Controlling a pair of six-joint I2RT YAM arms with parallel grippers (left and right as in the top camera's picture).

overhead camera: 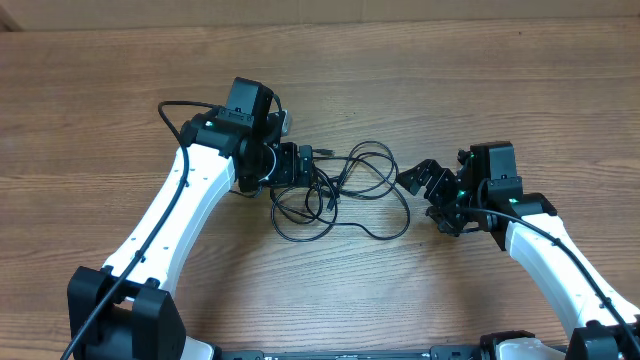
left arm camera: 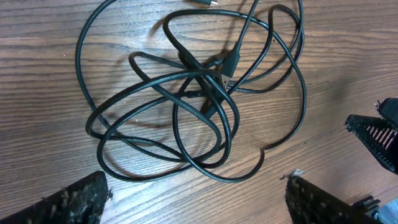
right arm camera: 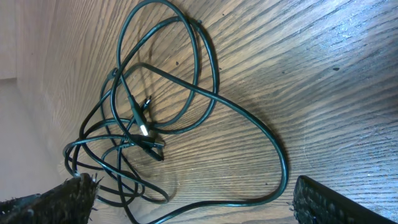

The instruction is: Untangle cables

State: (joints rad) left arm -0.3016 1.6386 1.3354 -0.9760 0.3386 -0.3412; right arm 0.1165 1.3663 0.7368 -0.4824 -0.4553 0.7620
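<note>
The black cables (overhead camera: 340,190) lie in a loose tangle of crossing loops on the wooden table between my two arms. In the left wrist view the cables (left arm camera: 199,93) overlap around a plug near the middle. In the right wrist view the cables (right arm camera: 161,118) show small plug ends inside the loops. My left gripper (overhead camera: 300,165) is open at the tangle's left edge, fingers apart and empty (left arm camera: 199,202). My right gripper (overhead camera: 425,185) is open at the right edge, a wide loop lying just to the left of its fingers (right arm camera: 193,202).
The wooden table (overhead camera: 320,80) extends all around the tangle. The left arm's thick black wire (overhead camera: 170,115) loops behind it. My right gripper's fingers also show at the right edge of the left wrist view (left arm camera: 379,137).
</note>
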